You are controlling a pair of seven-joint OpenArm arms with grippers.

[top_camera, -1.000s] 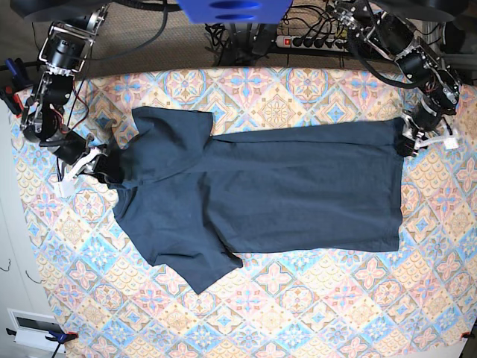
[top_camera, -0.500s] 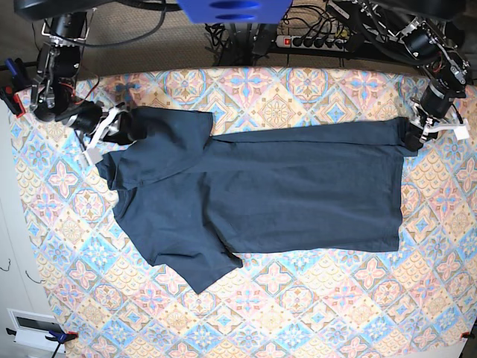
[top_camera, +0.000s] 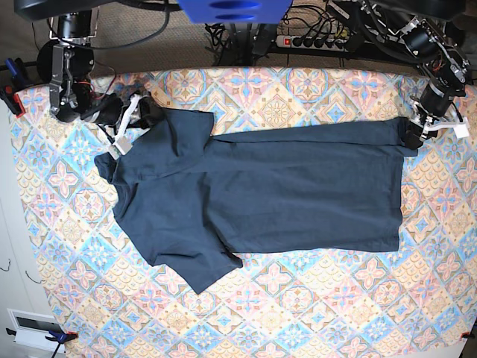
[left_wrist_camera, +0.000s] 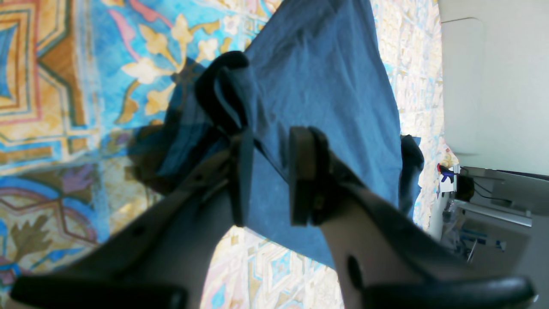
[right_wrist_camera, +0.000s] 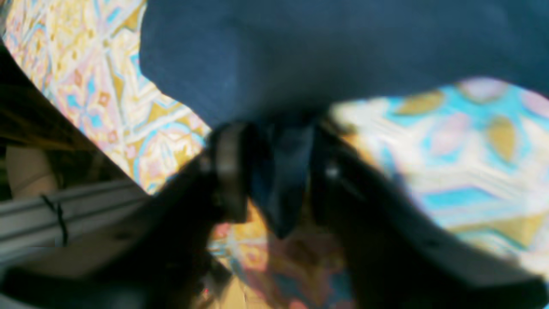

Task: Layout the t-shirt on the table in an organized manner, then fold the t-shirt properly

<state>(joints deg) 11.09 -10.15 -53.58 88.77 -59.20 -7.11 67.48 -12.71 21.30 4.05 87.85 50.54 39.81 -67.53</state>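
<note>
Long axis: the t-shirt [top_camera: 261, 186] lies lengthwise along the table's [top_camera: 313, 313] far edge.
Right gripper [top_camera: 134, 115]: closing on the far collar-end fold.
Left gripper [top_camera: 417, 134]: pinches the far hem corner.

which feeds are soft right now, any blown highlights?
Right wrist: blurred throughout, right gripper and t-shirt both smeared. Left wrist: left gripper soft in the foreground, fabric weave sharper, table washed out toward the far edge. Base: sharp and evenly lit, slight bowing at the table's edges.

Left end effector [left_wrist_camera: 268, 176] [right_wrist_camera: 274, 171] clamped, right still closing, arms outstretched
</note>
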